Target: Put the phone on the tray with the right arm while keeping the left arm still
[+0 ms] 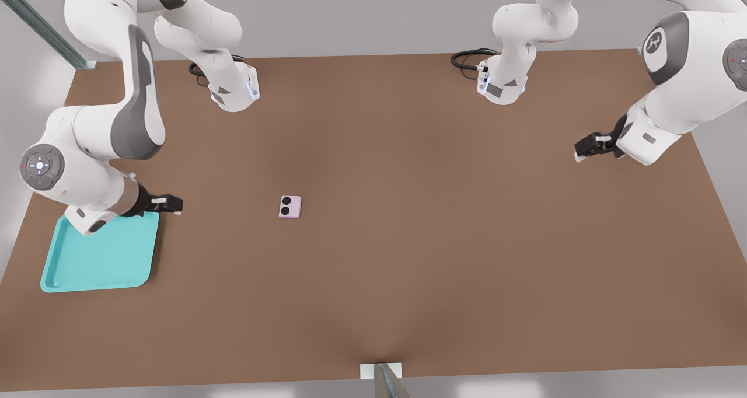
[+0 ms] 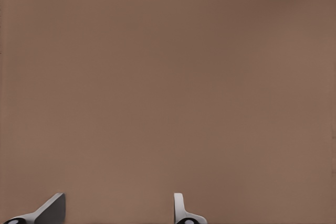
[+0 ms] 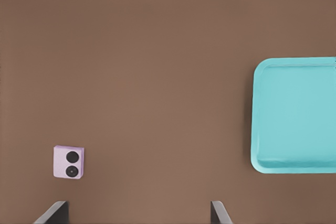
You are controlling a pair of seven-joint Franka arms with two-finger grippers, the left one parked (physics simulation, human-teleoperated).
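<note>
Black, two-fingered and empty, the right arm's gripper point(image 1: 175, 204) hangs over the far corner of the shallow turquoise plastic tray point(image 1: 99, 258), its fingers point(image 3: 55, 212) spread wide apart in the right wrist view with nothing between them. Behind it rises the white jointed right arm point(image 1: 117, 124), with its long grey side panel and a round grey cap of lit buttons.

Lying flat on the brown table point(image 1: 437, 240), the small squarish pale pink-lilac folded phone point(image 1: 290, 206) shows its two round black lenses uppermost, well apart from the gripper and from the tray, toward the front view's right of both. The tray sits near the table's edge on the front view's left, with nothing in it (the arm's wrist overhangs its far edge).

The step in hand looks like the reach for the phone, with the task barely begun. To do it well, I would centre the open fingers over the phone, line them up with two opposite flat sides, and descend straight so neither tip nudges it; the phone is thin, so the fingers should go nearly to the table before closing.

No brand or writing is readable on the phone or tray.
</note>
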